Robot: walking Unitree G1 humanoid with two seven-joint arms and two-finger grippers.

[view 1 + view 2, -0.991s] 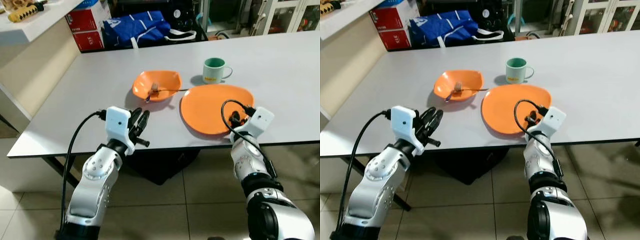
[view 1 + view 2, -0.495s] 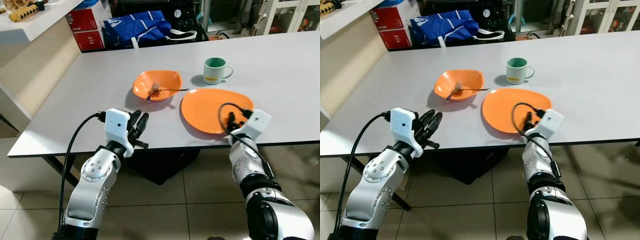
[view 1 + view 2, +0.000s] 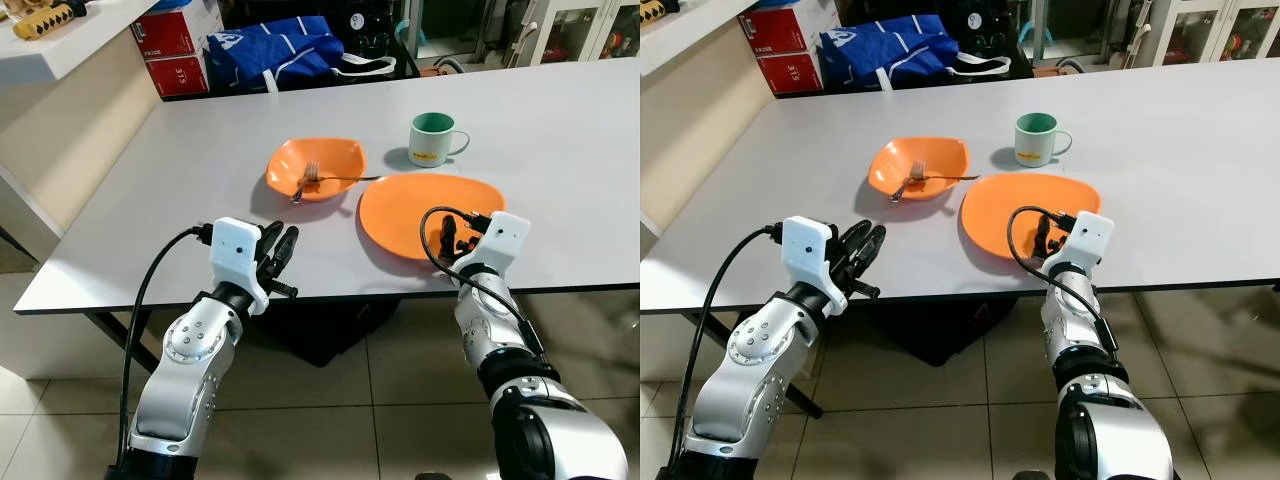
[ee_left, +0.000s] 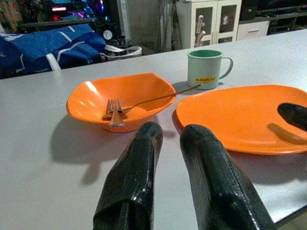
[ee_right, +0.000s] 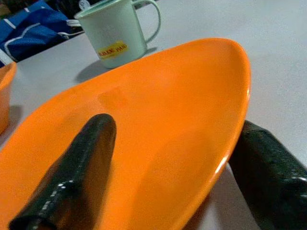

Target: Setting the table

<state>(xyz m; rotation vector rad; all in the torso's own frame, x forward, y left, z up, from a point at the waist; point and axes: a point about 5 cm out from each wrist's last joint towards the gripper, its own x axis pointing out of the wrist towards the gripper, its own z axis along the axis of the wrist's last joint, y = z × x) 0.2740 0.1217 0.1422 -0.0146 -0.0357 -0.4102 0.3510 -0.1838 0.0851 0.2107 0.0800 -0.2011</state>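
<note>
A flat orange plate (image 3: 415, 200) lies near the front edge of the grey table (image 3: 170, 180). My right gripper (image 3: 458, 236) is open and straddles the plate's near rim: one finger (image 5: 81, 163) rests over the plate's surface, the other (image 5: 273, 167) sits outside and below the rim. An orange bowl (image 3: 335, 155) with a metal fork (image 3: 318, 180) in it stands to the left of the plate. A pale green mug (image 3: 432, 138) stands behind the plate. My left gripper (image 3: 282, 242) hovers at the table's front edge, in front of the bowl, slightly open with nothing in it.
A blue bag (image 3: 285, 50) and red boxes (image 3: 170, 45) sit beyond the table's far side. A white shelf (image 3: 60, 40) runs along the left wall. The table to the right of the plate (image 3: 570, 150) is bare. Tiled floor lies below the front edge.
My right gripper has slid a little to the left along the plate's near rim. The plate, bowl, mug and left gripper keep their places.
</note>
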